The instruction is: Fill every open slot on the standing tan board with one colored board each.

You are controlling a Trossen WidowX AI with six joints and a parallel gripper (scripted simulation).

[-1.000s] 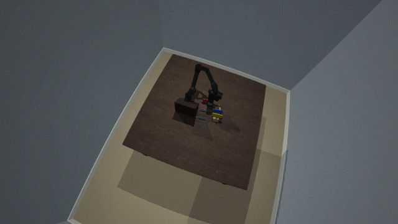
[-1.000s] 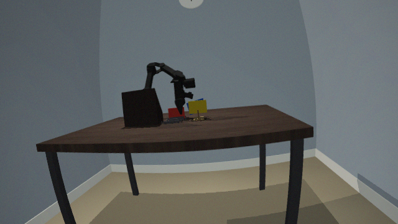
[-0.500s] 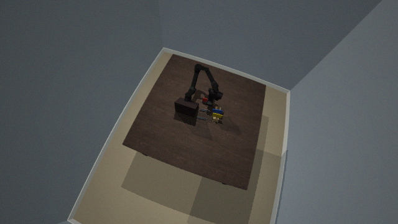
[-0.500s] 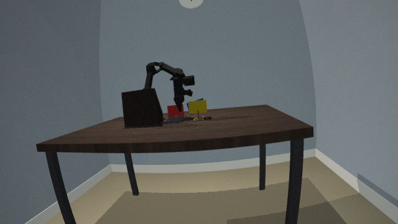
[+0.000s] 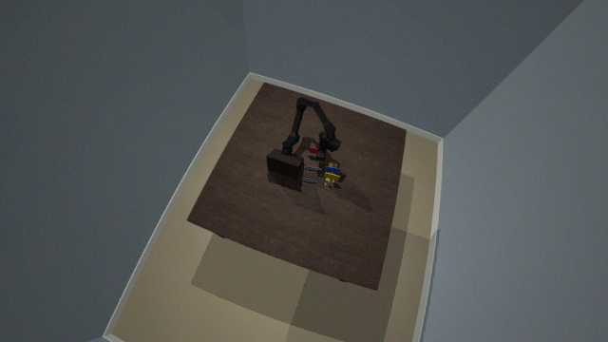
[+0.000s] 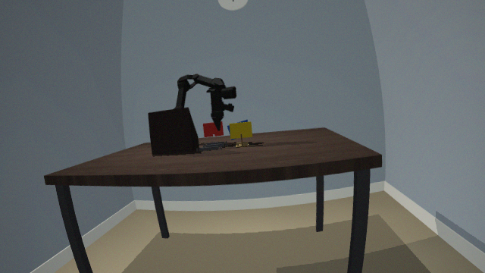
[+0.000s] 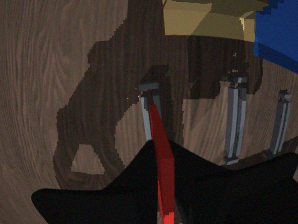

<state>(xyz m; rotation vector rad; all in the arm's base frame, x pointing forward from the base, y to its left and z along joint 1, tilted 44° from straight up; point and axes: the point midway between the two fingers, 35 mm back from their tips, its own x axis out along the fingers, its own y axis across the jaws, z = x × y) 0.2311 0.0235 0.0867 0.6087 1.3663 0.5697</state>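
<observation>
Fingers (image 5: 317, 156) (image 6: 218, 129) of mine grip the red board (image 5: 313, 150) (image 6: 213, 129) (image 7: 165, 172), held upright above a grey holder (image 7: 146, 117). Two more grey holders (image 7: 236, 121) (image 7: 281, 122) lie beside it. Further out, the blue board (image 5: 332, 169) (image 6: 228, 127) (image 7: 278, 37) and yellow board (image 5: 332, 177) (image 6: 241, 130) stand crosswise near the tan board (image 5: 329, 183) (image 6: 242, 145) (image 7: 210, 22). A dark block (image 5: 285, 163) (image 6: 172, 133) stands on the table (image 5: 285, 223) (image 6: 212, 167) near the holders.

Text check for you: no readable words | labels: you get none legible on boards, arm or table | brands: none legible | numbers and signs: nothing you can read in any view
</observation>
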